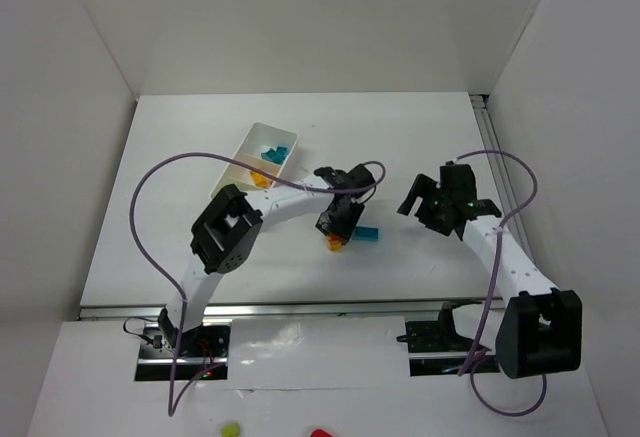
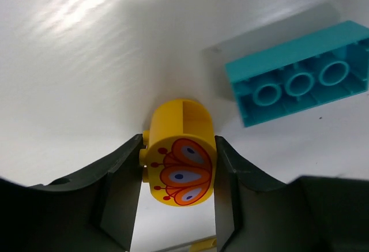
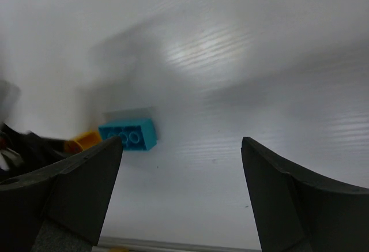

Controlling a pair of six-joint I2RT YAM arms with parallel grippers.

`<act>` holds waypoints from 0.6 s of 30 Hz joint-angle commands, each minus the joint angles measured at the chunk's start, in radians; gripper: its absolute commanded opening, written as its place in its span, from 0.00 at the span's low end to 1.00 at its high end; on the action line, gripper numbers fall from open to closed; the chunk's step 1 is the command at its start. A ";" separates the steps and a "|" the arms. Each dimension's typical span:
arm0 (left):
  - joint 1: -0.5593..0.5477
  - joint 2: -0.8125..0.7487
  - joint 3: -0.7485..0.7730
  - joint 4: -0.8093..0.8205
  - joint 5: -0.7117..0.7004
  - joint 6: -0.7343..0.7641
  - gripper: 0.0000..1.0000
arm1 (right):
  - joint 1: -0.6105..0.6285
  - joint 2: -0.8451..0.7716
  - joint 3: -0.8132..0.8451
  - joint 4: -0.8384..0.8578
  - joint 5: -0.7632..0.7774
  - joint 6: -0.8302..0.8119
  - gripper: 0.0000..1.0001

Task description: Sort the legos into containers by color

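Evidently the left end effector [image 2: 179, 143] pinched the rounded yellow lego [image 2: 180, 168] on the counter [image 2: 86, 61]. Its curved sides might slip toward the teal brick [image 2: 297, 70] at two o'clock. The right end effector [image 3: 181, 143] gaped empty.

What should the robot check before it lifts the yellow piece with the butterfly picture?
1. Left tool has a finger on each side of the yellow brick: ok.
2. Grip tight enough to lift: cannot tell.
3. Teal brick is apart from the yellow brick, so it should not get dragged: ok.
4. Right tool is open, empty and off to the side: ok.
5. White tray already has yellow pieces in one section, so the target is known: ok.
6. Room left in that section: cannot tell.
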 commanded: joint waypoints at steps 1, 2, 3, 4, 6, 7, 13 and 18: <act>0.068 -0.165 0.025 -0.058 -0.026 0.016 0.52 | 0.084 0.029 -0.029 0.061 -0.096 -0.011 0.91; 0.087 -0.193 0.025 -0.090 -0.026 0.016 0.49 | 0.112 0.039 -0.029 0.079 -0.096 -0.011 0.91; 0.105 -0.219 0.025 -0.104 -0.035 0.026 0.47 | 0.167 0.051 -0.029 0.079 -0.096 -0.011 0.91; 0.146 -0.268 0.042 -0.119 -0.035 0.036 0.44 | 0.195 0.074 -0.029 0.094 -0.096 -0.002 0.91; 0.192 -0.309 0.070 -0.156 -0.044 0.036 0.42 | 0.273 0.101 -0.006 0.107 -0.075 -0.002 0.92; 0.240 -0.326 0.081 -0.168 -0.061 0.045 0.42 | 0.296 0.130 0.004 0.107 -0.047 0.007 0.94; 0.438 -0.346 0.128 -0.217 -0.107 0.054 0.41 | 0.414 0.253 0.082 0.136 0.077 0.036 0.99; 0.547 -0.336 0.108 -0.191 -0.107 0.063 0.41 | 0.454 0.368 0.131 0.156 0.108 0.056 0.99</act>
